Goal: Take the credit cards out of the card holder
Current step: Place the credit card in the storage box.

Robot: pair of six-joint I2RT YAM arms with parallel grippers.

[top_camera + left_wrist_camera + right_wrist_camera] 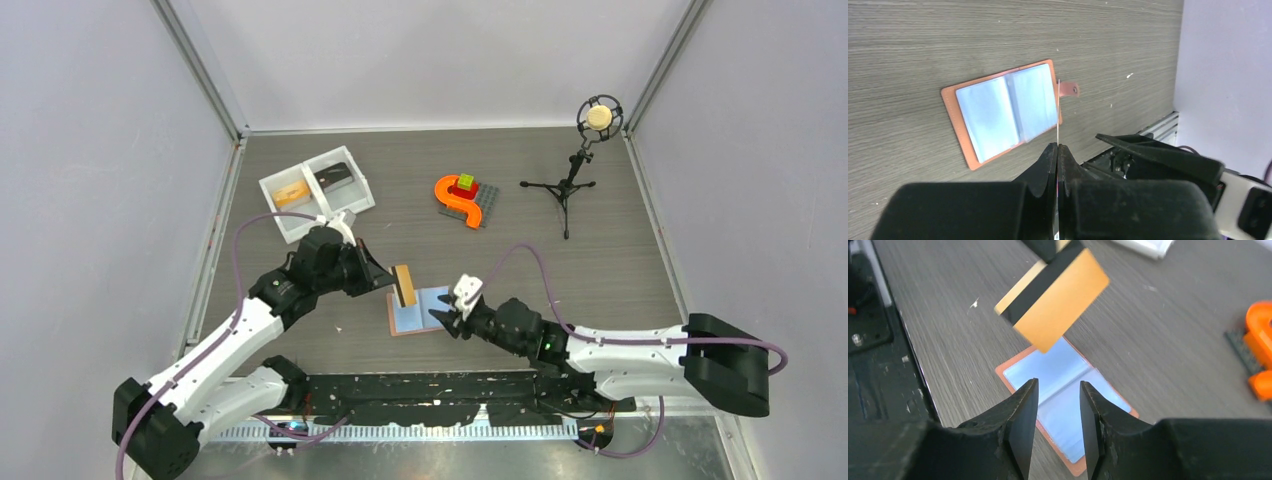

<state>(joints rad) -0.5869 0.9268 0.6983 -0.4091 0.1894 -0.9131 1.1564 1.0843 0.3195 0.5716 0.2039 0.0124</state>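
Observation:
The card holder (415, 312) lies spread open on the table, salmon-brown rim and light blue pockets up; it also shows in the left wrist view (998, 112) and the right wrist view (1068, 395). My left gripper (392, 282) is shut on a gold credit card with a black stripe (405, 285), held in the air above the holder's left edge. The card shows edge-on in the left wrist view (1058, 112) and flat in the right wrist view (1053, 300). My right gripper (447, 316) is open and empty, well above the holder's right side.
A white two-compartment tray (316, 190) at the back left holds a gold card (291, 193) and a dark card (334, 176). An orange and grey toy block piece (464, 198) and a microphone on a tripod (580, 160) stand at the back.

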